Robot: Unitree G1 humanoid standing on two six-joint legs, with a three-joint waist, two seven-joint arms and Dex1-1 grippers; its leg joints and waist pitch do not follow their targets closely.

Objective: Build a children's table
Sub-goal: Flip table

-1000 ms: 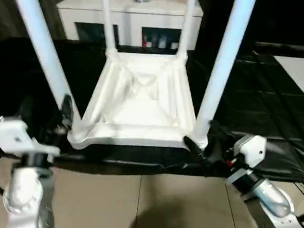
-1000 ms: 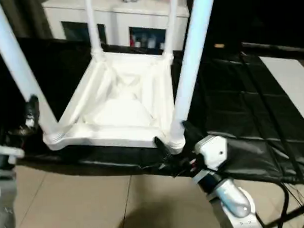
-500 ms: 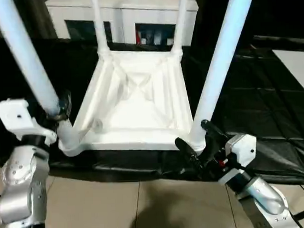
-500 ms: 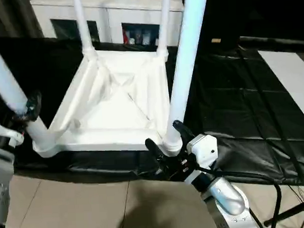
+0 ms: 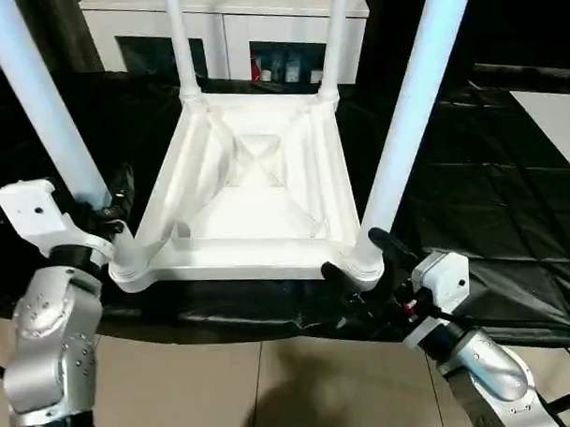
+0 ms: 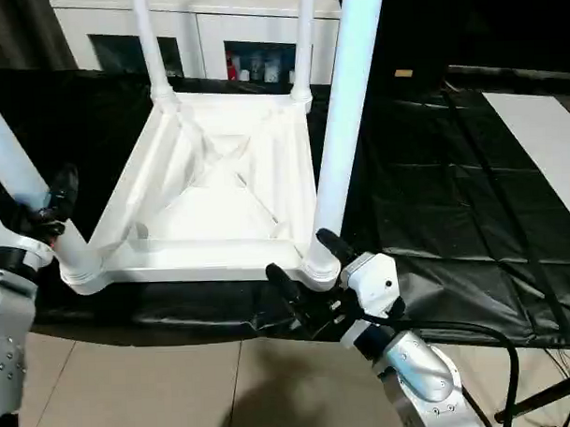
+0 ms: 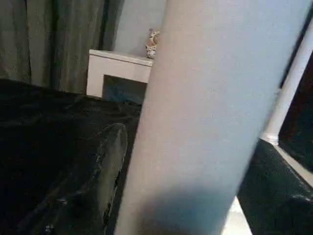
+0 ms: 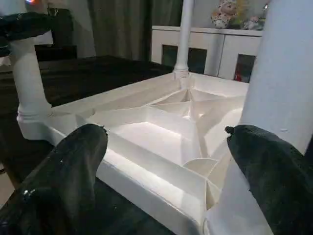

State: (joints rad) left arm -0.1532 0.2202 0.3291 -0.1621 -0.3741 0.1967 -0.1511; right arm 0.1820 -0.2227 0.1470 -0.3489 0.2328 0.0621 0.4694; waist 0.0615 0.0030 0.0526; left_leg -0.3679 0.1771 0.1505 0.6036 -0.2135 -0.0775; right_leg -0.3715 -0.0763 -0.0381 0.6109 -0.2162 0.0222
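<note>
The table [image 5: 252, 201] lies upside down at the near edge of the black work table [image 5: 489, 169], its ribbed underside facing up and all four legs standing in the corner sockets. Compared with a second ago the top sits a little further onto the black cover and squarer to the robot, though the head camera has also tilted, so part of that shift is only the view.

The left gripper [image 5: 112, 212] has come up from beside the socket to the near left leg [image 5: 47, 100]; its black fingers [image 6: 60, 195] now sit either side of the tube just above the socket, apparently closed on it, and the left wrist view has the tube pressed close against one finger.

The right gripper [image 5: 357, 267] has slid in towards the near right leg [image 5: 404, 125]. Its fingers stand wide apart, one on each side of the leg's foot at the near right corner, holding nothing; the right wrist view shows the tube close against the right finger, with a clear gap only on the left.

With every leg seated, the assembly looks nearly done; what remains is probably pressing the legs home and turning the table upright.

A white cabinet [image 5: 227, 33] stands at the far side.
</note>
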